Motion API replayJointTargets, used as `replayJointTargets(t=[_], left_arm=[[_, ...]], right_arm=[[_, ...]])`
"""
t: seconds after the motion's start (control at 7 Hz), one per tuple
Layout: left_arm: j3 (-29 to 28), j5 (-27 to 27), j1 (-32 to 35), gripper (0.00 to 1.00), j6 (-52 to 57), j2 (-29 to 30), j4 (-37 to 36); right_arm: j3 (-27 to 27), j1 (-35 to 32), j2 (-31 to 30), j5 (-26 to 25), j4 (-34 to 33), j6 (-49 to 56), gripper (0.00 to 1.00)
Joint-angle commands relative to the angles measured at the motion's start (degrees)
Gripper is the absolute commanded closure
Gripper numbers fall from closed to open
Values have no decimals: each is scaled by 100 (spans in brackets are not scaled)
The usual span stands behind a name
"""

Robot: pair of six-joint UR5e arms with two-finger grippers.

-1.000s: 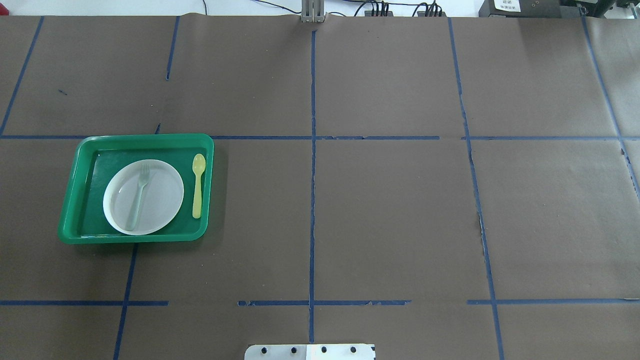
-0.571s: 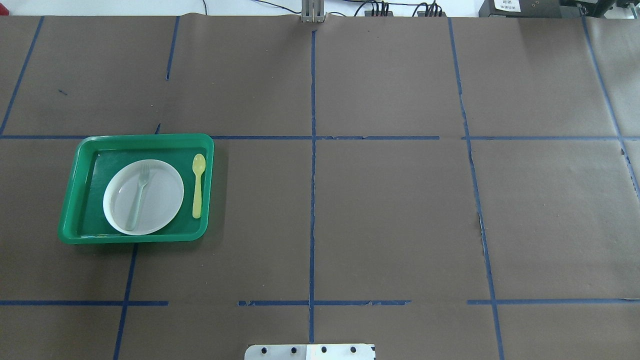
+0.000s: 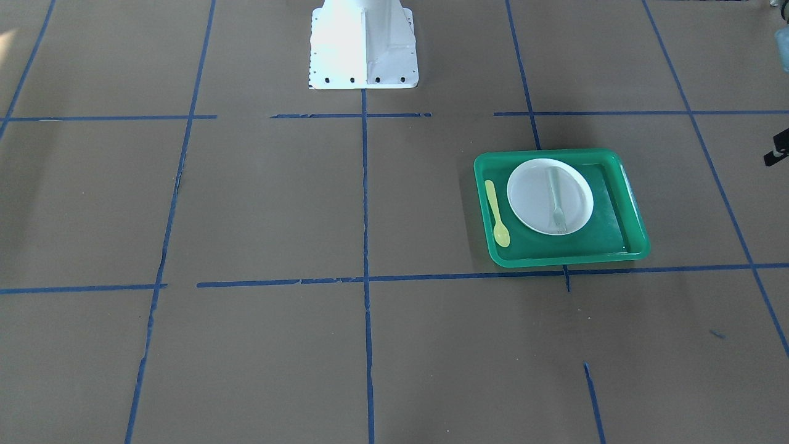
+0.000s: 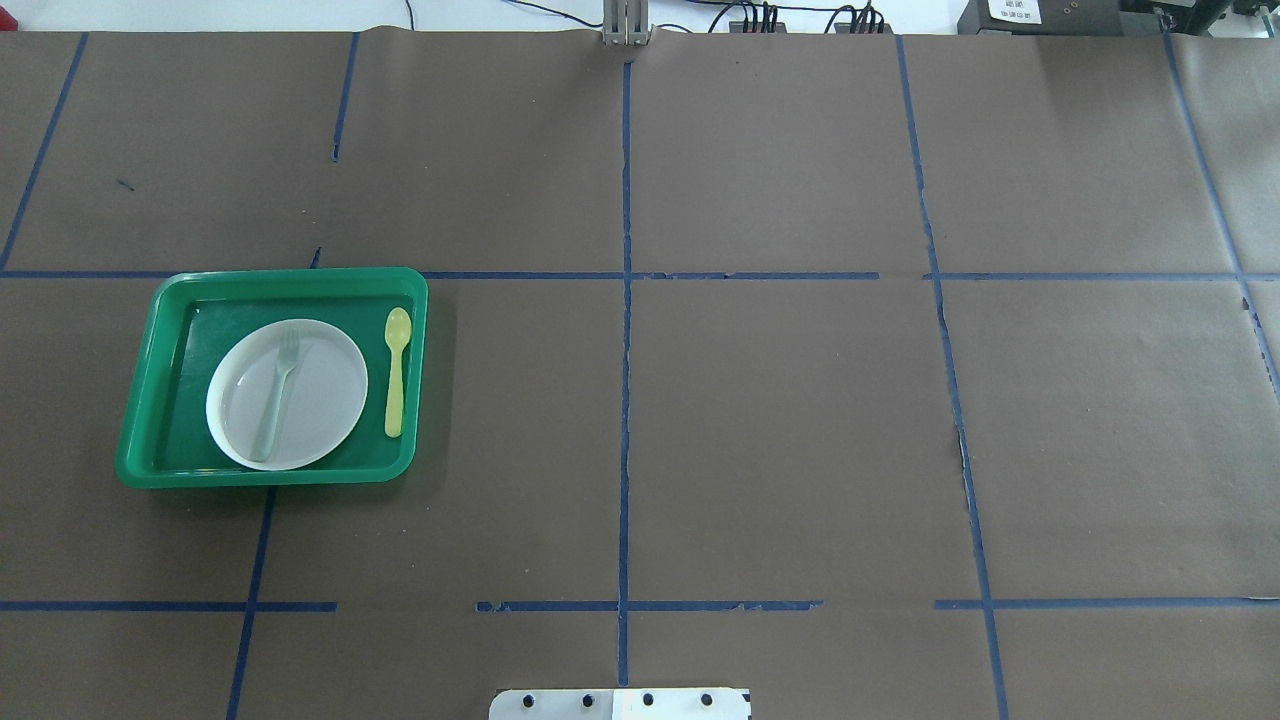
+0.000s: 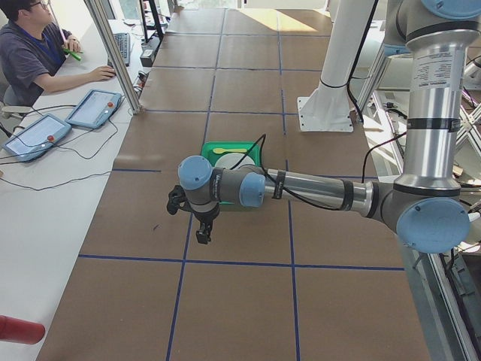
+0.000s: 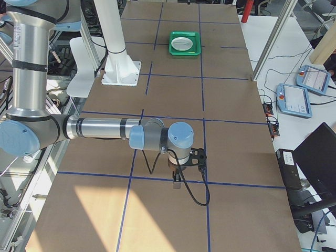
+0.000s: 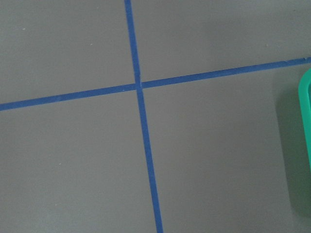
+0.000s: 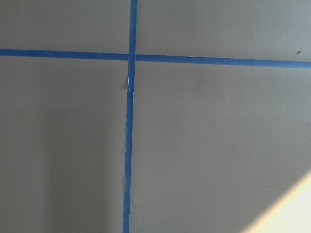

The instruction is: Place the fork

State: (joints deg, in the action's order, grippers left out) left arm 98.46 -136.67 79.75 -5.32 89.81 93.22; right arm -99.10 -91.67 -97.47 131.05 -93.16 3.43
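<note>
The pale whitish-grey fork (image 4: 277,393) lies on a white plate (image 4: 320,400) inside a green tray (image 4: 140,420), tines pointing away from the robot. It also shows in the front-facing view (image 3: 556,200). My left gripper (image 5: 201,233) hangs over bare table just beyond the tray (image 5: 244,150), toward the table's left end. The left wrist view catches only the tray's edge (image 7: 305,97). My right gripper (image 6: 177,181) hangs over bare table at the far right end. Neither gripper shows in the overhead view. I cannot tell whether either is open or shut.
A yellow spoon (image 4: 397,370) lies in the tray to the right of the plate. The robot's white base (image 3: 363,43) stands at the table's near middle edge. Blue tape lines cross the brown table. An operator (image 5: 30,53) sits at a side desk with tablets.
</note>
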Motion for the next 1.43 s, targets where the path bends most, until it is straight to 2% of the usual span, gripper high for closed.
replayJointTargets(t=[0.0, 0.14, 0.29, 0.43, 0.71, 1.29], left_arm=[[86, 629, -966, 0, -2260, 45, 1551], [86, 825, -1414, 0, -3159, 45, 2028], [147, 1270, -1906, 0, -3907, 63, 2338], [217, 1579, -2267, 0, -4385, 63, 2497], [235, 1976, -2840, 1, -5229, 561, 2499], [183, 2627, -3737, 4, -5690, 670, 2517]], right_arm=[[-4, 0, 0, 0, 0, 0, 0], [-4, 0, 0, 0, 0, 0, 0], [5, 0, 0, 0, 0, 0, 0], [5, 0, 0, 0, 0, 0, 0], [-4, 0, 0, 0, 0, 0, 0], [5, 0, 0, 0, 0, 0, 0]])
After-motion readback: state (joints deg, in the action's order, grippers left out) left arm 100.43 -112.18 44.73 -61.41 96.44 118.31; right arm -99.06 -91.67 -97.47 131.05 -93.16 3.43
